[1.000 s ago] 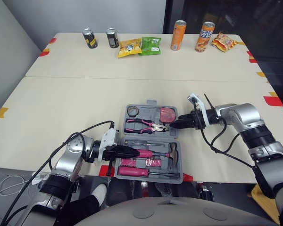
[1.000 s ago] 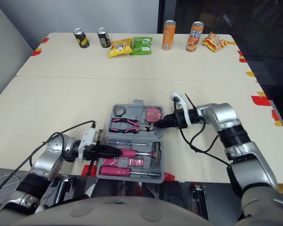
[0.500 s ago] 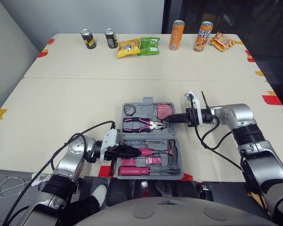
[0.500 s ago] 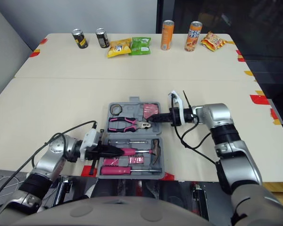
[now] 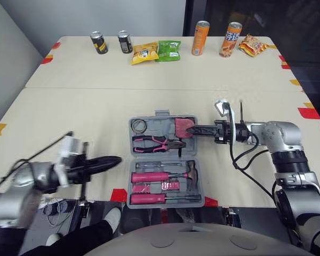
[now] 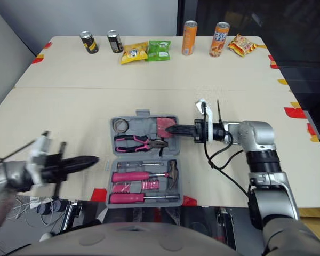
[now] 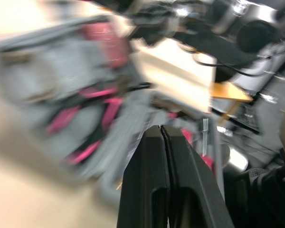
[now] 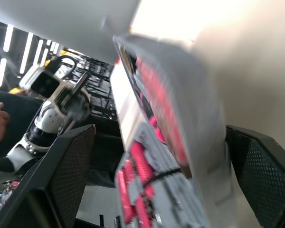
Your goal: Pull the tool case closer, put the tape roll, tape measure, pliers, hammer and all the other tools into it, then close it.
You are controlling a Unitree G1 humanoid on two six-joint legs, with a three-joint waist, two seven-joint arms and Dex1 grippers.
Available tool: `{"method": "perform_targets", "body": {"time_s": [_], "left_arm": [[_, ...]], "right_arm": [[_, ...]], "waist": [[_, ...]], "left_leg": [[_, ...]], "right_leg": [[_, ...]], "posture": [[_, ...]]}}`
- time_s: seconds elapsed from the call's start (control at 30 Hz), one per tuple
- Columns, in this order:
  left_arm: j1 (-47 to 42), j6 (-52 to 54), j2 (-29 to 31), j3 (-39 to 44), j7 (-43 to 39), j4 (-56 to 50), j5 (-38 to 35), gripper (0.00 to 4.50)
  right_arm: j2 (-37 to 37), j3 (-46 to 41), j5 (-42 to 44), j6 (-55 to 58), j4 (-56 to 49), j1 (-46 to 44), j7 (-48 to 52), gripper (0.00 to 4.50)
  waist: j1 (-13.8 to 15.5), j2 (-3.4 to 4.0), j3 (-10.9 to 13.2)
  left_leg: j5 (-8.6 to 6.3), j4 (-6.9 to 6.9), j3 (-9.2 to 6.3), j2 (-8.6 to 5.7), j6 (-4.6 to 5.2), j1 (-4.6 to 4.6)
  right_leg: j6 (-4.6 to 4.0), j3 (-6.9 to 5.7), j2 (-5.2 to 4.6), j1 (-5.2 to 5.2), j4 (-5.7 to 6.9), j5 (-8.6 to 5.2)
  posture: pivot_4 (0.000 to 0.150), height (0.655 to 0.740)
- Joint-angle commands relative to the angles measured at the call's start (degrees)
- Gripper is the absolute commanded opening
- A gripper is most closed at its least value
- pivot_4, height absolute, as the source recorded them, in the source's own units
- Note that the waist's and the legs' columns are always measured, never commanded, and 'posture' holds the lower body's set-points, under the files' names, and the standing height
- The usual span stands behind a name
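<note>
The grey tool case [image 5: 194, 198] lies open at the table's front middle. Its far half holds the tape roll [image 5: 139, 126], the pink tape measure [image 5: 180, 127] and the pliers [image 5: 154, 143]. The hammer [image 5: 168, 175] and pink-handled drivers [image 5: 149, 199] fill the near half. My right gripper [image 5: 192, 128] points left at the far half's right edge. In the right wrist view it is open, and that rim [image 8: 199, 142] runs between its fingers. My left gripper [image 5: 114, 159] hangs left of the case over the table's front. It is shut on nothing [image 7: 161, 130].
Along the far edge stand two dark cans [image 5: 100, 42], a yellow bag [image 5: 144, 53], a green bag [image 5: 169, 50], two orange cans [image 5: 201, 38] and another snack bag [image 5: 253, 46]. Red and yellow tape marks the table's edges. Bare tabletop lies on both sides of the case.
My left gripper has drawn back to the left, out of the case's near half. The right gripper has moved from the pliers' tip to the far half's right edge.
</note>
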Motion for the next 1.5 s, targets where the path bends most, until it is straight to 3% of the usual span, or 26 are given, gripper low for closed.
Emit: {"method": "perform_targets", "body": {"time_s": [0.03,0.3,0.4,0.47,0.6,0.67,0.77,0.87,0.93,1.2,1.5], "left_arm": [[1.2,3.0,1.0,5.5,0.7,0.5,-2.8,0.05],[-0.3,8.1,-1.5,9.5,5.0,-0.1,-5.0,0.05],[-2.1,9.2,-2.8,8.4,6.8,-1.3,-4.8,0.05],[-3.2,9.8,-3.7,7.6,7.6,-2.1,-4.7,0.05],[-5.8,9.2,-6.1,4.1,9.9,-4.6,-2.4,0.05],[-6.7,8.8,-6.9,2.5,10.5,-5.6,-1.3,0.05],[-8.4,9.3,-7.4,-0.9,9.0,-6.2,-1.0,0.05],[-9.4,9.5,-6.4,-2.4,7.3,-4.6,-0.2,0.81],[-9.3,9.3,-5.2,-1.4,6.0,-2.3,0.3,1.56],[-2.6,4.4,-0.6,5.4,2.7,7.9,4.7,4.46],[1.0,3.4,-1.1,6.8,10.1,5.2,10.1,4.49]], "right_arm": [[-0.4,-3.6,6.6,3.4,-8.0,1.3,-0.8,4.5],[-6.8,-9.2,19.2,8.2,-28.6,13.8,-2.8,4.5],[-11.9,-7.9,17.4,1.2,-36.9,21.9,-0.3,4.5],[-12.8,-7.8,15.6,-4.1,-39.3,24.8,0.0,4.5],[-7.5,-9.1,6.1,-26.3,-43.5,30.0,0.5,4.5],[-5.4,-8.6,4.6,-32.1,-43.1,31.1,0.9,4.5],[-6.5,-1.5,-7.6,-45.6,-38.0,30.3,2.9,4.5],[-7.6,0.0,-13.8,-55.8,-31.3,30.1,5.3,4.5],[-9.7,-1.4,-15.1,-61.1,-28.0,31.7,8.6,4.5],[-14.3,-13.8,-13.3,-73.3,-18.6,44.8,15.2,4.5],[-15.0,-19.8,-10.4,-73.6,-16.3,50.0,15.8,4.5]], "waist": [[0.2,0.0,0.0],[1.7,-0.06,0.0],[2.1,-0.08,0.0],[1.9,-0.09,-0.1],[1.5,-0.09,-0.1],[1.3,-0.14,-0.1],[1.0,-0.19,-0.1],[0.6,-0.21,-0.2],[0.4,-0.21,-0.2],[-0.4,-0.22,-0.2],[0.0,-0.23,-0.2]], "left_leg": [[-0.01,0.0,0.0,0.0,-0.02,0.0],[0.0,-0.33,0.04,-0.02,-0.04,0.0],[-0.01,-0.38,0.04,-0.02,-0.04,-0.02],[-0.03,-0.37,0.05,-0.02,-0.07,0.0],[-0.13,-0.36,0.05,-0.02,-0.23,0.05],[-0.13,-0.36,0.04,-0.02,-0.22,0.04],[-0.02,-0.33,0.04,-0.03,-0.04,0.02],[-0.01,-0.3,0.03,-0.05,-0.03,0.0],[-0.01,-0.29,0.02,-0.06,-0.03,-0.03],[-0.02,-0.32,-0.03,-0.08,0.02,-0.05],[-0.01,-0.28,-0.13,-0.08,0.27,0.11]], "right_leg": [[0.0,0.0,0.0,0.0,-0.03,0.0],[0.16,0.01,0.01,0.08,-0.52,0.08],[0.26,0.01,0.02,0.13,-0.69,0.14],[0.33,0.03,0.02,0.18,-0.76,0.18],[0.35,0.05,0.02,0.19,-0.68,0.2],[0.35,0.04,0.01,0.19,-0.67,0.2],[0.37,0.06,0.01,0.2,-0.68,0.21],[0.41,0.06,0.0,0.2,-0.69,0.23],[0.42,0.06,0.0,0.19,-0.71,0.24],[0.5,0.01,-0.01,0.24,-0.85,0.25],[0.42,-0.09,-0.04,0.48,-0.83,0.3]], "posture": [[0.15,0.74],[0.15,0.74],[0.15,0.74],[0.15,0.74],[0.15,0.74],[0.15,0.74],[0.15,0.74],[0.15,0.74],[0.15,0.74],[0.15,0.74],[0.15,0.74]]}}
